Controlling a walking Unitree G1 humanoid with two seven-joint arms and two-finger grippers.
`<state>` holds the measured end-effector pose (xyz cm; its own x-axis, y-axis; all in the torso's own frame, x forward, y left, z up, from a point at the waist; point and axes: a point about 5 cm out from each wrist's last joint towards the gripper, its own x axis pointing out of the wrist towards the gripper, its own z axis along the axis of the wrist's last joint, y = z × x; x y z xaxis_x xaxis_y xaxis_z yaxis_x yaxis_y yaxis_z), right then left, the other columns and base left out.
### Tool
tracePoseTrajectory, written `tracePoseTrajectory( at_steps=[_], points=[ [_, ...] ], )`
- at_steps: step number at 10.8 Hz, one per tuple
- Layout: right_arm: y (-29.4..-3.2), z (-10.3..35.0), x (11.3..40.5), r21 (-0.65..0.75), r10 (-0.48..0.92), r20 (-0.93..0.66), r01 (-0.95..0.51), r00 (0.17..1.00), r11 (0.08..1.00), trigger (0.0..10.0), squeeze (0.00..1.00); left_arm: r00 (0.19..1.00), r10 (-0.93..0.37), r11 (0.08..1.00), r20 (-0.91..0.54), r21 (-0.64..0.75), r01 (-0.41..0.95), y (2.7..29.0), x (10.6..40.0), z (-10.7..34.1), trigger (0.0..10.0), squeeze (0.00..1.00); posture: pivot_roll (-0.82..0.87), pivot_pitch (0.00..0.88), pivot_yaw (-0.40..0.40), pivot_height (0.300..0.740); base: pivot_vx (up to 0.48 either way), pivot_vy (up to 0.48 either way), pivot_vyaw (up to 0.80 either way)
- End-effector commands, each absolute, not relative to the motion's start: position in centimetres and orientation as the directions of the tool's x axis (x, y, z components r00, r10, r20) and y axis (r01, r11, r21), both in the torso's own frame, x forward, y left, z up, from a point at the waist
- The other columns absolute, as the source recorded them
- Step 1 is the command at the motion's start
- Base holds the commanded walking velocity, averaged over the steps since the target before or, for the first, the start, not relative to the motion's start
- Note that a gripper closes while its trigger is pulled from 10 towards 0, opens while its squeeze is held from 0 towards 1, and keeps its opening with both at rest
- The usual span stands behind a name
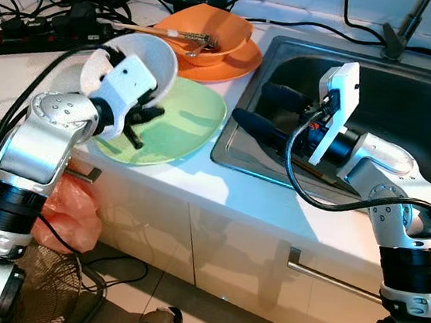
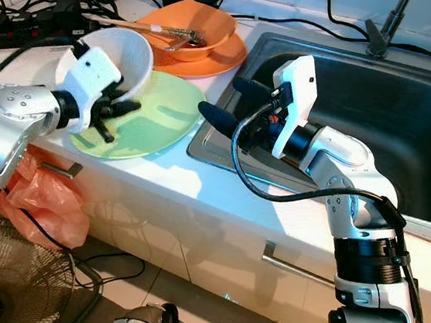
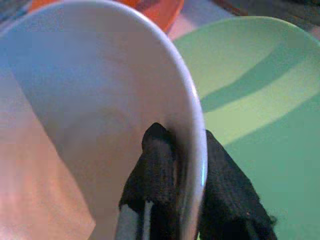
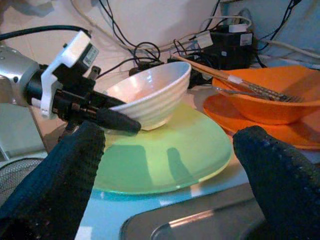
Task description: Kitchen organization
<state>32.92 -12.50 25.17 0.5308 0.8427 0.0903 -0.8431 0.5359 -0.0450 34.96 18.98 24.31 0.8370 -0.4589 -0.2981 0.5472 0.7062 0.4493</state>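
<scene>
My left gripper (image 1: 144, 122) is shut on the rim of a white ribbed bowl (image 1: 146, 56), one finger inside and one outside (image 3: 220, 180). The bowl is tilted and held just above the far-left part of a light green plate (image 1: 185, 123) on the counter. Behind them an orange bowl (image 1: 215, 25) with chopsticks (image 1: 152, 30) and a fork sits on an orange plate (image 1: 226, 68). My right gripper (image 1: 252, 103) is open and holds nothing. It hovers over the left edge of the steel sink (image 1: 409, 98), pointing toward the green plate (image 4: 170, 155).
A power strip and tangled cables (image 1: 44, 29) crowd the counter's back left. The faucet base (image 1: 393, 41) stands behind the sink. Below the counter are cabinet handles (image 1: 327, 276), an orange plastic bag (image 1: 73, 211) and a floor fan (image 1: 53, 291).
</scene>
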Motion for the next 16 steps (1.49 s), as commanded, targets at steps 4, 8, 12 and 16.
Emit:
tracePoseTrajectory(
  at_steps=[4, 8, 12, 16],
  points=[
    [-12.6, 24.8, 33.0, -0.046, 0.842, 0.074, -0.841, 0.535, 0.538, 10.0, 0.0, 0.812, -0.458, 0.698, -0.362, 0.42, 0.58, 19.2, 34.7, 22.3, 0.0, 0.0, 0.15, 0.13, 0.081, 0.74, 0.0, 0.0, 0.0],
    [-12.8, 25.0, 33.4, -0.022, 0.827, 0.093, -0.829, 0.554, 0.558, 10.0, 0.0, 0.893, -0.413, 0.593, -0.18, 0.691, 0.413, 18.4, 35.0, 23.7, 0.0, 0.0, 0.15, 0.124, 0.077, 0.74, 0.0, 0.0, 0.0],
    [-13.7, 26.2, 34.8, 0.083, 0.727, 0.172, -0.745, 0.664, 0.661, 10.0, 0.0, 0.884, -0.449, 0.489, 0.13, 0.864, 0.121, 16.6, 33.9, 25.0, 0.0, 0.0, 0.15, 0.119, 0.079, 0.74, 0.0, 0.0, 0.0],
    [-13.8, 28.5, 35.5, 0.11, 0.65, 0.263, -0.692, 0.713, 0.714, 10.0, 0.0, 0.779, -0.594, 0.411, 0.201, 0.908, 0.079, 11.6, 32.8, 22.7, 0.0, 0.0, 0.14, 0.117, 0.083, 0.74, 0.0, 0.0, 0.0]
  ],
)
